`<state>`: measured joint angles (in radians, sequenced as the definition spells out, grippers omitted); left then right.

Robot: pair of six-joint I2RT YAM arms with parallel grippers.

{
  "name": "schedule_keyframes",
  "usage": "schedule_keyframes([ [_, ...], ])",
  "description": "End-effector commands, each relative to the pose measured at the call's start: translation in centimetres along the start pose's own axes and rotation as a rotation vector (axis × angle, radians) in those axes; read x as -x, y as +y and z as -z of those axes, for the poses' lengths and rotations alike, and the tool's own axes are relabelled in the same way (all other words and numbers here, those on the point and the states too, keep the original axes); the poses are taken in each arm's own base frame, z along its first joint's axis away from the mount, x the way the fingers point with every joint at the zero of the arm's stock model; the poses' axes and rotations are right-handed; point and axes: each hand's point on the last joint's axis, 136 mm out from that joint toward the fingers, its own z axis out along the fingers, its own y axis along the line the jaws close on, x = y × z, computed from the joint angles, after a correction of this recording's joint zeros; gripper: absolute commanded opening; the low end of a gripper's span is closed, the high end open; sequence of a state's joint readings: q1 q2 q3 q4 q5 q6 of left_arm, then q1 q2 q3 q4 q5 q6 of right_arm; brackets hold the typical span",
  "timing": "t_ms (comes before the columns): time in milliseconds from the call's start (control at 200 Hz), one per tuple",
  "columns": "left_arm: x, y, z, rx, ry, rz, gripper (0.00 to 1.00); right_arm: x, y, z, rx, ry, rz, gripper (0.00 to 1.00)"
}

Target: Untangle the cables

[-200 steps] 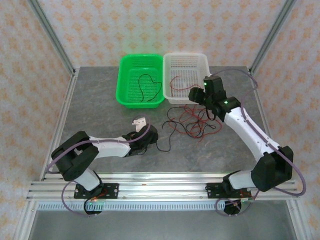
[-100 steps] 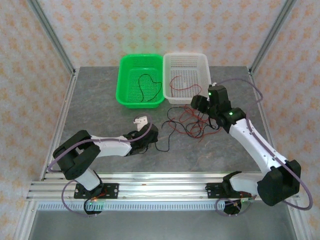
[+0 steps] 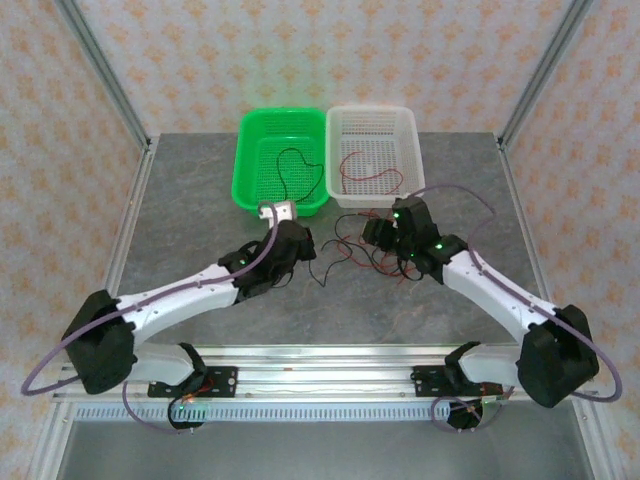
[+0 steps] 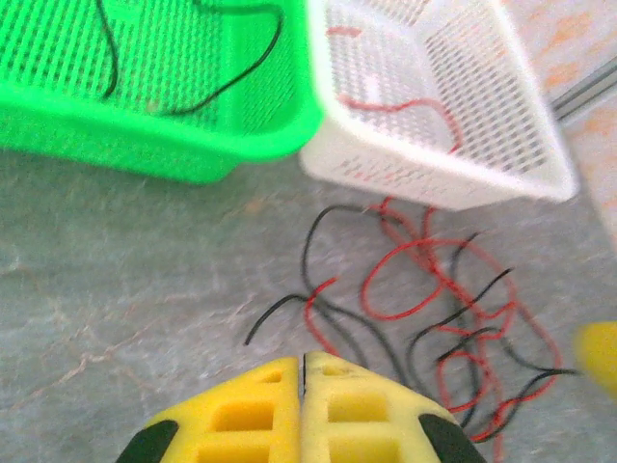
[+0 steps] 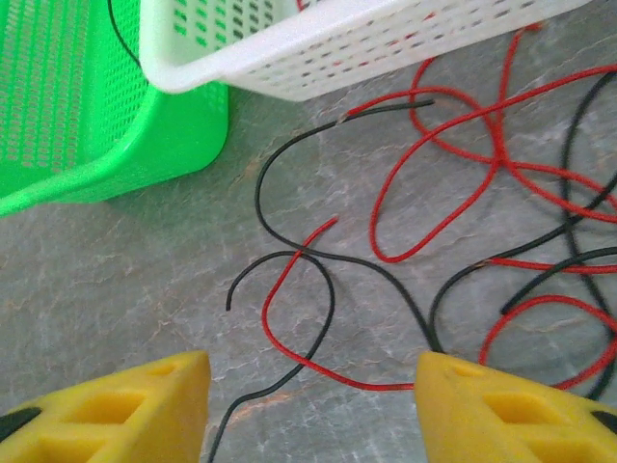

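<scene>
The cables point(image 3: 360, 250) lie as a red-and-black tangle on the worktop point(image 3: 200, 220), just before the white basket point(image 3: 372, 203) near the far edge, sprawling left to right with loose ends pointing left. The left tool point(image 4: 304, 371) is pressed together beside those ends, and the right tool point(image 5: 310, 367) is spread above the tangle

- This looks like a robot test cell in a lab.
- Aluminium posts point(image 3: 103, 72) frame thin patterned wall panels point(image 3: 300, 50).
- Left arm point(image 3: 180, 300) and right arm point(image 3: 490, 290) stand bolted on a metal rail point(image 3: 330, 378).
</scene>
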<state>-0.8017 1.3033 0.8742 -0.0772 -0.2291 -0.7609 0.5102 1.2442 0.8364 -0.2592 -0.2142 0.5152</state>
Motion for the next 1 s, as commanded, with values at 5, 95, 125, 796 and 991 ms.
schedule_keyframes([
  [5,0.7,-0.2,1.9,0.039,0.021,-0.099,0.00,-0.5,1.5,-1.4,0.048,-0.004,-0.022,0.57],
  [95,1.7,-1.4,3.0,0.026,0.011,-0.120,0.00,-1.5,2.1,-2.7,0.057,0.022,-0.015,0.56],
  [125,1.9,-1.7,3.3,0.024,0.009,-0.128,0.00,-1.8,2.3,-3.1,0.059,0.032,-0.010,0.55],
  [796,8.5,-6.9,8.6,-0.035,-0.121,-0.175,0.00,-9.1,-0.2,-9.5,-0.054,0.186,0.026,0.48],
  [991,11.0,-7.0,10.7,-0.027,-0.181,-0.192,0.00,-10.2,-1.7,-10.5,-0.097,0.202,0.022,0.46],
])
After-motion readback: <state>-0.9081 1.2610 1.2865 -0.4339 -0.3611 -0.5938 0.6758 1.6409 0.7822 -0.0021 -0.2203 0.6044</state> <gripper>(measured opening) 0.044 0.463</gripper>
